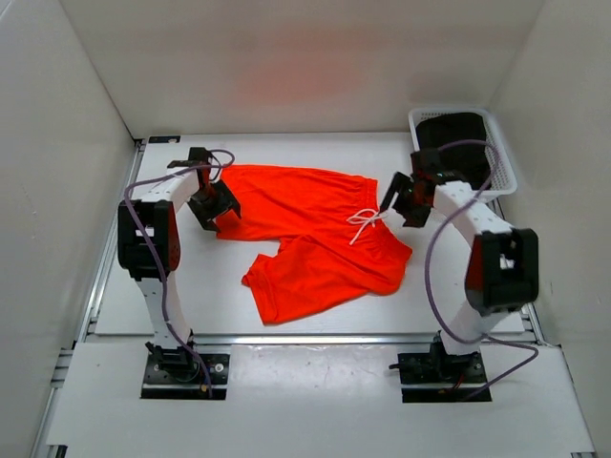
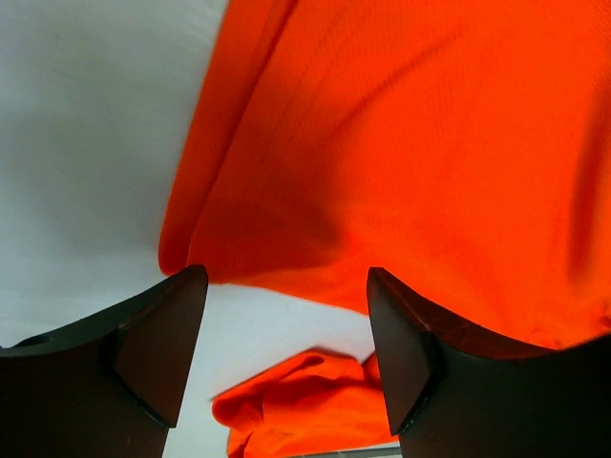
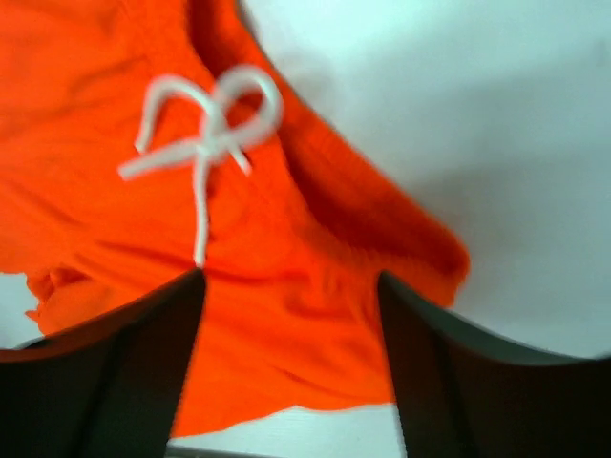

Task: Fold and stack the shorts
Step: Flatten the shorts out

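Note:
The orange-red shorts (image 1: 315, 234) lie spread on the white table, waistband to the right, with the white drawstring (image 1: 363, 221) tied in a bow. One leg points left, the other toward the front. My left gripper (image 1: 215, 205) is open and empty above the left leg's hem; the fabric (image 2: 410, 143) covers the middle and right of its wrist view beyond the jaws. My right gripper (image 1: 401, 200) is open and empty just right of the waistband; its wrist view shows the drawstring (image 3: 205, 143) and waistband (image 3: 315, 267) between and beyond the fingers.
A white basket (image 1: 496, 157) holding dark fabric (image 1: 453, 134) stands at the back right corner. White walls enclose the table on three sides. Bare table (image 1: 143, 286) lies left of the shorts.

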You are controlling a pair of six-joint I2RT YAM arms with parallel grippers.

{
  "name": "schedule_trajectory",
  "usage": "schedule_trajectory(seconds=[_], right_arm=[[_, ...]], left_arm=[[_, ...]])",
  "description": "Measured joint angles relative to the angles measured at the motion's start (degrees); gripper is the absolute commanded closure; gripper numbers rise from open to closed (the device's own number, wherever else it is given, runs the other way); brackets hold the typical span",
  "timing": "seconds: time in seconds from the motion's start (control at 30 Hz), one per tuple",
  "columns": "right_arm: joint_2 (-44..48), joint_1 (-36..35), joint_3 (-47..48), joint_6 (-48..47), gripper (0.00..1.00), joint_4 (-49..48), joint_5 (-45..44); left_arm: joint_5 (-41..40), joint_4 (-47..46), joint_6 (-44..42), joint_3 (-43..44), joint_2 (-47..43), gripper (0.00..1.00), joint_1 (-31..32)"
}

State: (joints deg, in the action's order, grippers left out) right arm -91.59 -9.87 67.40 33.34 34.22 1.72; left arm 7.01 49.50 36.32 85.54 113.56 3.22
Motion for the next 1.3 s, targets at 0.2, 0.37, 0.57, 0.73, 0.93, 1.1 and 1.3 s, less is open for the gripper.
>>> schedule_trajectory(seconds=[0.2,0.37,0.57,0.73,0.93,1.1,1.3], right_arm=[[-19.37,-0.59,21.77,-3.02,0.15,0.04,-0.87],[-31.82,-0.90,35.41,-4.42,0.16,1.57,-2.05],[-42.07,-1.05,46.66,-5.77,0.20,4.20,-1.92],[-45.55,-1.05,50.71,-6.10,0.29,5.33,-0.50],[-47.63,-1.09,53.18,-6.47,0.56,5.70,0.59],[-49.18,-1.09,55.41,-6.27,0.91,5.99,0.92],[-51.36,-1.03,59.74,-4.81,1.00,6.27,0.11]], left_arm=[[0.46,1.40,-1.20,6.14,4.70,0.21,-1.92],[0.48,3.52,-3.21,22.12,12.59,0.22,-2.95],[0.04,7.04,-4.68,44.17,26.29,0.18,-2.62],[-0.17,8.70,-5.11,54.36,35.65,0.17,-2.62],[0.04,8.96,-4.83,58.38,38.01,0.41,-2.75],[3.48,8.15,-4.81,59.84,40.26,0.89,-2.95],[8.41,6.25,-4.35,63.54,42.82,0.89,-3.63]])
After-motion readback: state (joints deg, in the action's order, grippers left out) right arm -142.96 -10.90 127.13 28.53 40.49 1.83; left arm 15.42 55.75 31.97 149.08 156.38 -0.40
